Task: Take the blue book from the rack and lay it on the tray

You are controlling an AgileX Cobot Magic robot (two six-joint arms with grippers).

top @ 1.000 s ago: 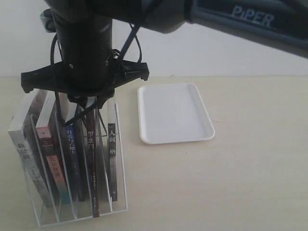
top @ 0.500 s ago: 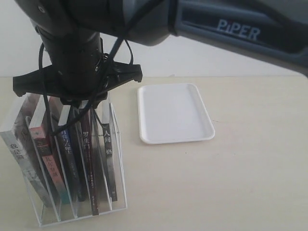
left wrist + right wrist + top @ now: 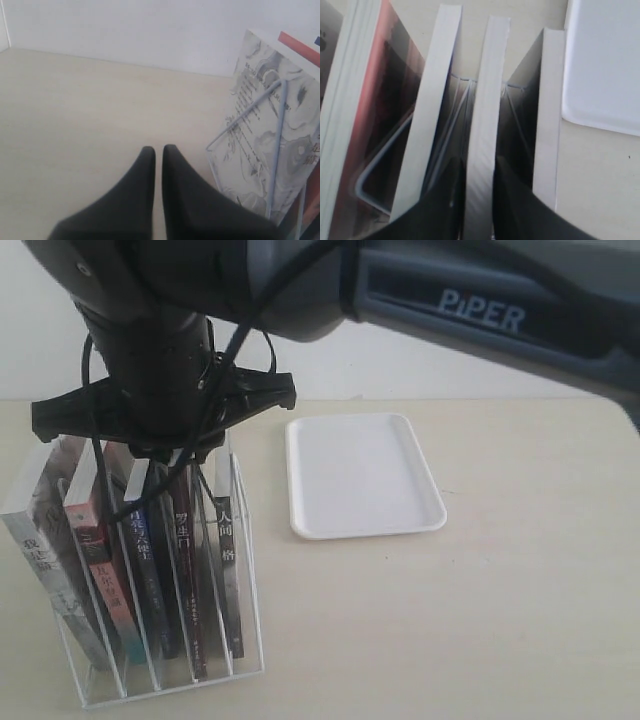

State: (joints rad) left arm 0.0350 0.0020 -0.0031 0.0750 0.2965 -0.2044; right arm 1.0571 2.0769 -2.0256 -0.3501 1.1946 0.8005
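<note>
exterior: the rack (image 3: 170, 690) stands on the left of the table (image 3: 500, 620), with five books leaning in its slots. the blue book (image 3: 145, 560) is in the third slot from the left, between a red book (image 3: 100, 575) and a dark book (image 3: 186, 540). the right gripper (image 3: 180, 455) reaches down at a tilt onto the tops of these middle books, and its tips are hard to make out here. the tray (image 3: 365, 475) lies flat to the right of the rack, apart from it.

left wrist: the left gripper (image 3: 157, 149) is closed, its fingers almost touching. it hovers above the table just beside a grey book (image 3: 265, 140) in the rack's outer slot.

right wrist: the fingers (image 3: 445, 210) sit flush on both sides of one book's page edge, clamping it. by the count of edges this looks like the dark book, not the blue one. the blue book (image 3: 440, 75) is the next edge over, just outside one finger. a corner of the tray shows beyond the last book.
</note>
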